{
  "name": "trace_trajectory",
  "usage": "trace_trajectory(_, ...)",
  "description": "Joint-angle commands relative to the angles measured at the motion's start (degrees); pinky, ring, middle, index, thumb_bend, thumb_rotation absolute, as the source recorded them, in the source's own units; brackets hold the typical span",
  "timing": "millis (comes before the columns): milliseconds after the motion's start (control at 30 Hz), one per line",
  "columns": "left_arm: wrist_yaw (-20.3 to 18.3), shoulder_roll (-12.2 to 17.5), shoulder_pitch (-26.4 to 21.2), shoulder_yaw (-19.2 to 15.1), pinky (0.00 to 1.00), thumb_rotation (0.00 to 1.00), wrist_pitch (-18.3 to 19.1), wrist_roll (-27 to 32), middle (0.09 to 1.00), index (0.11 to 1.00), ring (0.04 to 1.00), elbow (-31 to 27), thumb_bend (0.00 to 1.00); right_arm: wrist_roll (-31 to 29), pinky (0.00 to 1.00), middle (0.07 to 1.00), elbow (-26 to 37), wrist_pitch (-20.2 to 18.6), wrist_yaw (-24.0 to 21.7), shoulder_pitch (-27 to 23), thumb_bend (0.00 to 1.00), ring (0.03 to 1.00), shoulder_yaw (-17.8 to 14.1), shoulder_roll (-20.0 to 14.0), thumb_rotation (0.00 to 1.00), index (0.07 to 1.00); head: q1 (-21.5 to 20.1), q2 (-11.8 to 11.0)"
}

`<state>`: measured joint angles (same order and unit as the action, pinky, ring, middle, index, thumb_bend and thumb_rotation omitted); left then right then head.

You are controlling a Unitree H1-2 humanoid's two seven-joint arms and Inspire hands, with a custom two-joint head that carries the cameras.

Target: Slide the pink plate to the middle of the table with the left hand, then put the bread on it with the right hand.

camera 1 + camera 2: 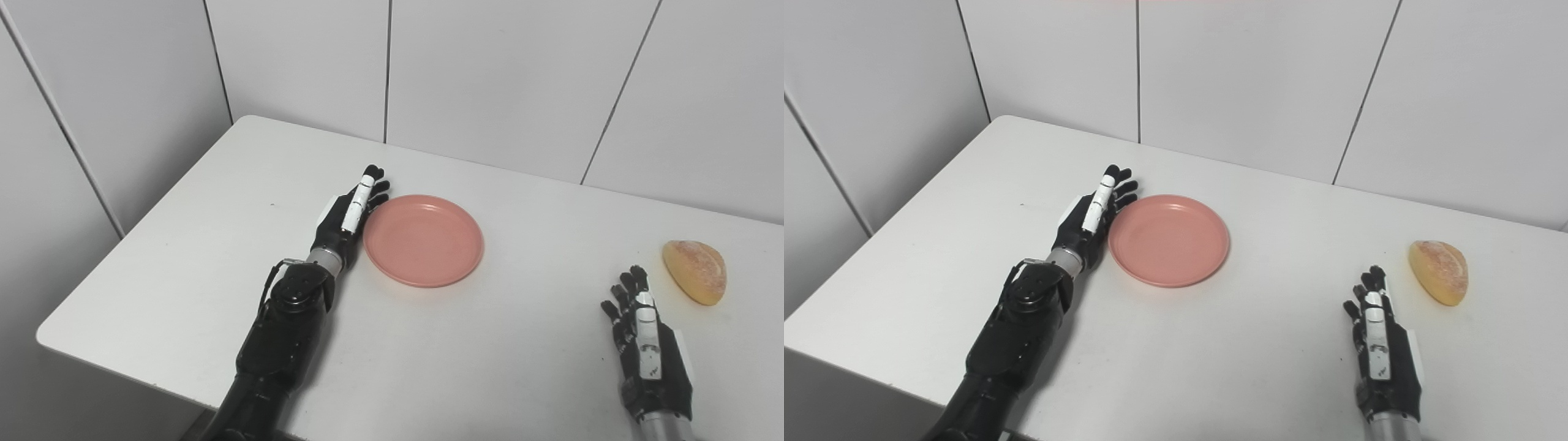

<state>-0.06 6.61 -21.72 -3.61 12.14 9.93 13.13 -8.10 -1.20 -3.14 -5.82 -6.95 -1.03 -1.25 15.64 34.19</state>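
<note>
A round pink plate (423, 239) lies flat on the white table (184, 257), left of its middle. My left hand (351, 212) stands edge-on against the plate's left rim, fingers straight and together, holding nothing. A golden bread roll (695, 271) rests near the table's right side. My right hand (644, 337) lies open at the front right, its fingertips a short way below and left of the bread, not touching it.
White wall panels (490, 79) rise behind the table's far edge. The table's left edge and front left corner (46, 334) are near my left forearm (282, 343). Bare tabletop lies between the plate and the bread.
</note>
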Motion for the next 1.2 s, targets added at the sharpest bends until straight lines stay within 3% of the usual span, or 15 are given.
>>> trace_trajectory(0, -0.28, -0.26, -1.27, 1.10, 0.89, 1.00, -0.56, -1.90, 0.914, 0.909, 0.912, -1.93, 0.68, -0.37, 1.00, 1.000, 1.30, 0.00, -0.03, -1.90, 0.76, 1.000, -0.03, 0.11, 0.93, 1.000, -0.34, 0.09)
trace_trajectory(333, -1.86, -1.78, -1.12, 3.74, 0.91, 1.00, -1.20, -3.92, 0.896, 0.888, 0.911, -0.62, 0.69, 1.17, 1.00, 1.000, 2.59, -0.46, 1.53, -1.81, 0.70, 1.000, 0.66, 1.28, 0.95, 1.000, -4.46, 1.01)
trace_trajectory(533, -3.28, -2.51, -0.17, 4.87, 0.93, 1.00, -1.73, -3.88, 0.907, 0.900, 0.915, -0.74, 0.68, 1.93, 1.00, 1.000, 2.90, -0.18, 2.44, -1.88, 0.70, 1.000, 1.10, 2.53, 0.96, 1.000, -10.06, 2.01)
trace_trajectory(800, -2.86, -4.13, 1.90, 4.96, 0.88, 1.00, -2.88, -3.82, 0.872, 0.876, 0.878, -2.49, 0.64, 3.94, 1.00, 1.000, 1.86, 2.31, 3.79, -2.55, 0.72, 1.000, 2.05, 3.86, 0.94, 1.000, -15.10, 2.94)
trace_trajectory(1167, -4.35, -5.94, 3.85, 4.85, 0.92, 1.00, 0.49, -0.73, 0.901, 0.907, 0.915, -5.45, 0.63, 5.17, 1.00, 1.000, 1.95, 2.88, 4.92, -2.90, 0.67, 1.000, 2.90, 5.66, 0.90, 1.000, -20.31, 2.98)
